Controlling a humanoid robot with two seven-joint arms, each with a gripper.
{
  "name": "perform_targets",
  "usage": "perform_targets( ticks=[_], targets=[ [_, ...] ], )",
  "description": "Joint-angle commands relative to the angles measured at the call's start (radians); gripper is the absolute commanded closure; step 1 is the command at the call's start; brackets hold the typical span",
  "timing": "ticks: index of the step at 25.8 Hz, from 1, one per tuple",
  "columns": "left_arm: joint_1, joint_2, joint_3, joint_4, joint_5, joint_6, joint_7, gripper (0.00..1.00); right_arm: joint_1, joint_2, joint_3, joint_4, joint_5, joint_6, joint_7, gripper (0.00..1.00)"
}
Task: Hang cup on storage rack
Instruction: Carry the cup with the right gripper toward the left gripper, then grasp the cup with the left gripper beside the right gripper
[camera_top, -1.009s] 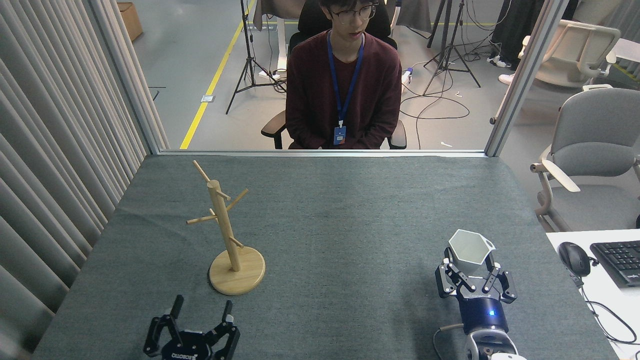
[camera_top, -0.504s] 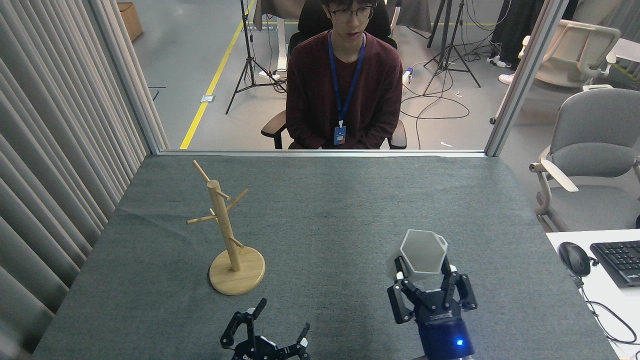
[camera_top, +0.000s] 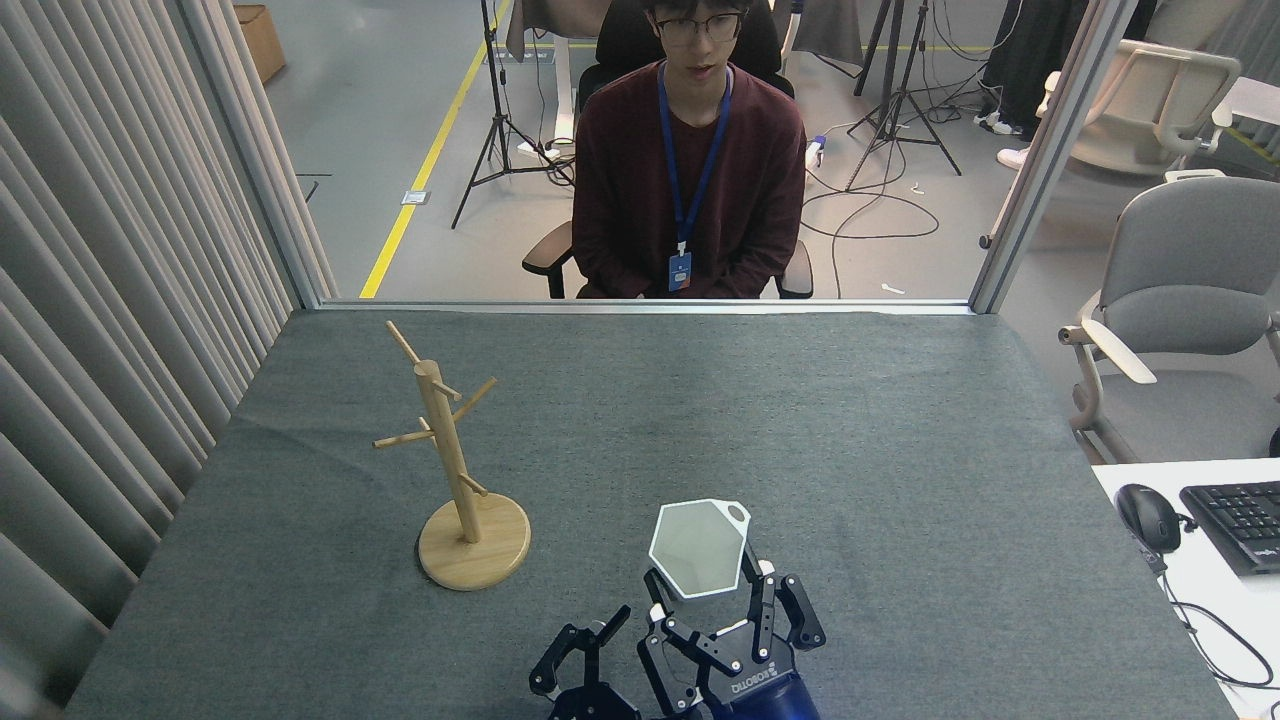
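Got the cup (camera_top: 697, 550) pinched in my right pincer (camera_top: 708, 612) above the bench (camera_top: 900, 420), right of the storage rack (camera_top: 452, 470), left pincer (camera_top: 590, 655) open; looks light, stiff, slick, so I'd hook its rim tab.

The bottom edge cuts off the left gripper (camera_top: 590, 650) below its fingers, and the right gripper's (camera_top: 712, 612) arm. The cup's (camera_top: 697, 548) lower body hides behind its own rim and opening. The keyboard (camera_top: 1240, 520) runs off the right edge.
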Motion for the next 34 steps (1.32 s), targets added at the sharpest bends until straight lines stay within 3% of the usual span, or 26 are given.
perform_targets(
  ticks=[1,13,21,25,34],
  targets=[
    [-0.004,-0.004,-0.013,0.006,-0.004,0.002,-0.001,0.01,0.046,0.038,0.031,-0.003,0.027,0.008,-0.007,0.35],
    [-0.015,0.001,-0.013,0.013,-0.006,0.004,-0.001,0.01,0.064,0.011,0.035,-0.038,0.041,0.007,-0.018,0.34],
    [-0.015,0.004,-0.014,0.003,-0.009,0.004,-0.001,0.01,0.028,0.005,-0.061,-0.036,0.032,0.005,-0.014,0.35],
    [-0.015,0.007,-0.013,0.005,-0.009,0.004,-0.001,0.01,0.047,-0.015,-0.063,-0.055,0.03,-0.01,-0.017,0.35],
    [-0.018,0.009,-0.013,0.002,-0.009,0.004,-0.001,0.01,0.12,-0.003,-0.037,-0.102,0.032,-0.024,-0.017,0.34]
  ],
)
